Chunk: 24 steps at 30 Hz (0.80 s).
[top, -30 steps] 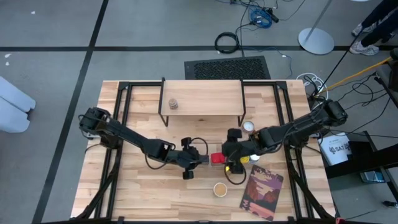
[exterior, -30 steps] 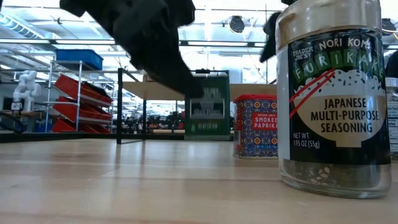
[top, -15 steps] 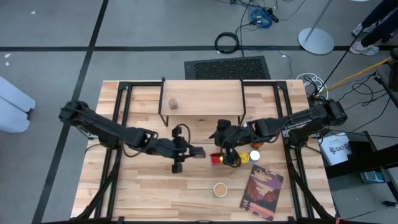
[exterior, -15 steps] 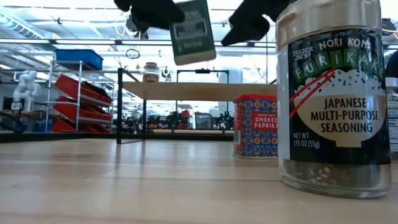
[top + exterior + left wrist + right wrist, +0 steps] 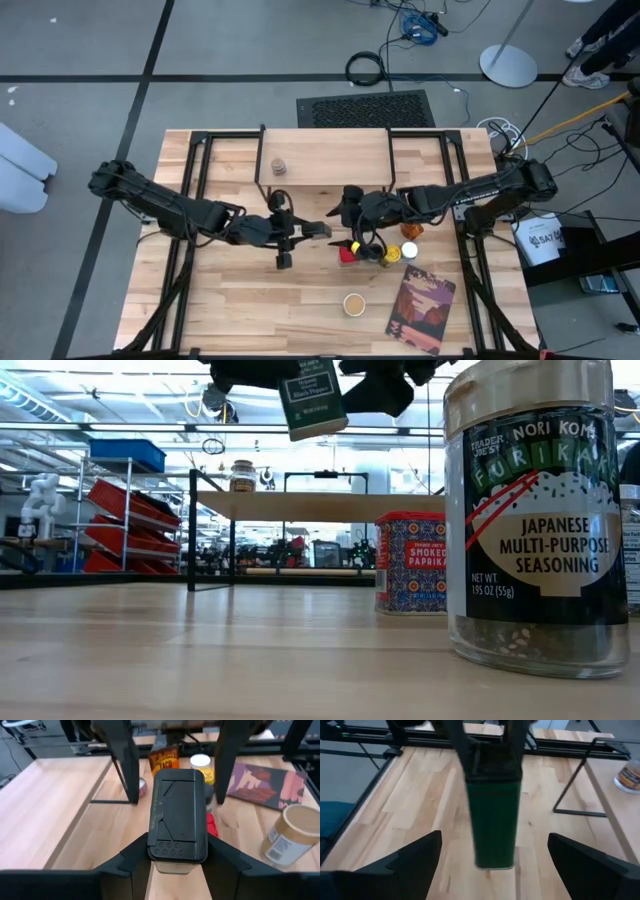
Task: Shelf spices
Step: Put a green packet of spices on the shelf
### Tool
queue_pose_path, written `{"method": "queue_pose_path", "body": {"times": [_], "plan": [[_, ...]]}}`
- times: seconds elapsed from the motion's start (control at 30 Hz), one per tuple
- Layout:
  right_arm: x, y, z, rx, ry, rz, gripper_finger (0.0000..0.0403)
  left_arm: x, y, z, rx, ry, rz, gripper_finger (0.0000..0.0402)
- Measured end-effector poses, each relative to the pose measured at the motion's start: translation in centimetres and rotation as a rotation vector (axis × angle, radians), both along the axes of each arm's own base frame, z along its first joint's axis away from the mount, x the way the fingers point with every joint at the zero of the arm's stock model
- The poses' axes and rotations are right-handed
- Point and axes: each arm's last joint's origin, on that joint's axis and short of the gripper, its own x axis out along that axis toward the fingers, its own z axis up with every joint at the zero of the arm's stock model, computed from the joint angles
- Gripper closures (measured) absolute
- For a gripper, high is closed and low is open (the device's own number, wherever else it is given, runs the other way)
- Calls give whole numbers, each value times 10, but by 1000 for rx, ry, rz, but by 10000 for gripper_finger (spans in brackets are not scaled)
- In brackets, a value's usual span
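The clear glass jar with the tan cap [image 5: 535,520], standing closest in the low view, is showing a dark label reading "TRADER JOE'S NORI KOM… FURIKA…", the ends cut off by the jar's curve, then "JAPANESE MULTI-PURPOSE SEASONING" and "NET WT 1.95 OZ (55g)". Farther back on the table, the red-lidded patterned blue tin [image 5: 411,563] is reading "TRADER JOE'S SMOKED PAPRIKA". The dark green rectangular tin with the black lid [image 5: 312,398], hanging in the air, is carrying small pale lettering that seems to be ending in "Black Pepper"; the rest is too small to read. In the left wrist view, the orange-labelled packet-like container [image 5: 164,760] is showing the word "TACO".
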Motion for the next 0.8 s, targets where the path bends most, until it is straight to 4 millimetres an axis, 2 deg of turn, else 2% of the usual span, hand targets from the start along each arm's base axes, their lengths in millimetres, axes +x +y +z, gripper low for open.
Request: {"method": "queue_pose_path", "body": {"times": [0.3,0.8], "plan": [[9,1,-6,-17,-31,-8,50,2,1,4,5,-50,46,242],[14,-5,1,-39,-109,-18,53,3,1,8,20,-96,54,242]]}}
